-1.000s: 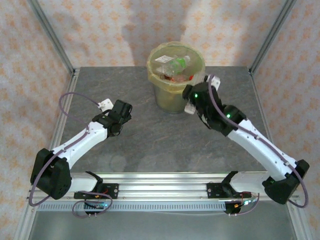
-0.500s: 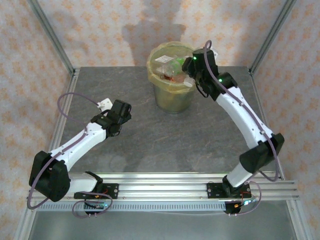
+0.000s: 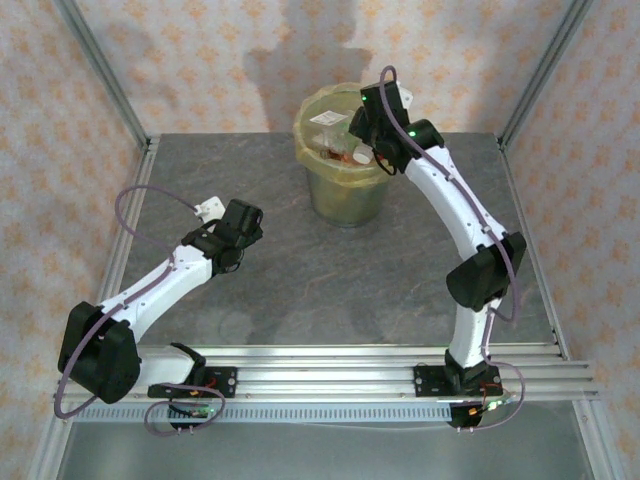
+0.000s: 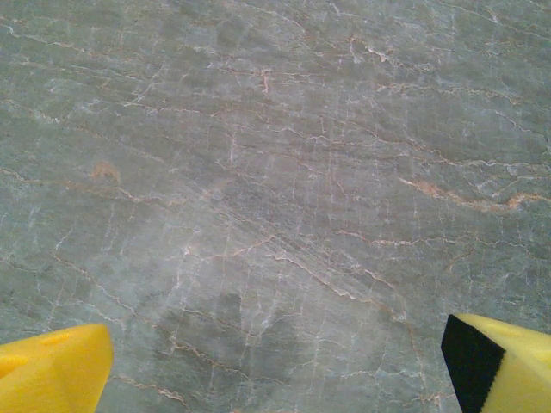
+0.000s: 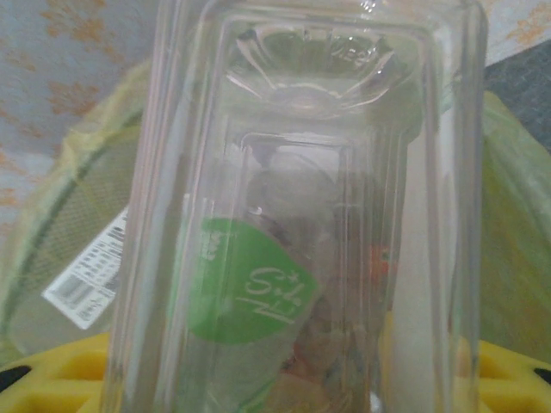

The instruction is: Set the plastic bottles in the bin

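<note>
Right arm point(image 3: 452, 203) reared up, elbow high, wrist bent over the bin point(image 3: 345, 200) rim; right jaws clamp a clear bottle point(image 5: 301, 215) above the bin mouth; left arm point(image 3: 150, 290) stretched low; left jaws wide open, holding nothing, well above the counter point(image 4: 275, 172).

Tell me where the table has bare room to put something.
Bare tabletop lies between the left gripper and the bin, and across the whole middle. The bin is crowded: bottles inside, the right gripper holds another above it.
</note>
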`<state>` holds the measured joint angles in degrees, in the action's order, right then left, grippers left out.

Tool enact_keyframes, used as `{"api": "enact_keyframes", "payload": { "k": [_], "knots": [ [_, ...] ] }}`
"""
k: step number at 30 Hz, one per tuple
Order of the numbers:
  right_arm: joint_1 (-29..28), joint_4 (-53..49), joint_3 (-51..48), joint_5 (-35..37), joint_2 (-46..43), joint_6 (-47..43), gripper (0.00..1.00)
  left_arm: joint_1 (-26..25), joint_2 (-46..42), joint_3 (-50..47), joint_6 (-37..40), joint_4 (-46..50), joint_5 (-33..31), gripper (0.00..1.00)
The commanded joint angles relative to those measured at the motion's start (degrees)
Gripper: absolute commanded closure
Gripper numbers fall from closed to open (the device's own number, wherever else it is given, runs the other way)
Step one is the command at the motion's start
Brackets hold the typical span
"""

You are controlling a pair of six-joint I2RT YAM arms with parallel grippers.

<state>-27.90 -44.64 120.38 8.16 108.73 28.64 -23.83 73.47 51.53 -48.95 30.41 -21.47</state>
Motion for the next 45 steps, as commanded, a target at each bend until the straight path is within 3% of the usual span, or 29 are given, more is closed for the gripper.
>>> {"api": "enact_keyframes", "payload": {
  "k": [1,12,31,37,45],
  "knots": [
    [0.5,-2.5,1.4,3.2,0.0,-0.2,0.50,0.5,-0.5,-0.4,1.0,1.2,-1.0,0.00],
    [0.6,-4.8,4.0,5.5,1.3,-1.1,0.14,0.5,-0.9,-0.4,0.9,1.3,-1.1,0.00],
    [0.5,-11.1,13.1,5.6,1.6,-6.7,0.05,0.5,-2.5,0.7,1.6,3.1,-4.3,0.00],
    [0.5,-9.1,4.3,5.6,-6.0,-7.0,0.01,0.8,-6.2,0.9,2.2,5.1,-8.6,0.00],
    [0.5,1.2,-23.0,6.9,-25.7,-6.9,0.01,1.2,-14.0,-0.7,3.5,7.4,-16.0,0.00]
  ]
}}
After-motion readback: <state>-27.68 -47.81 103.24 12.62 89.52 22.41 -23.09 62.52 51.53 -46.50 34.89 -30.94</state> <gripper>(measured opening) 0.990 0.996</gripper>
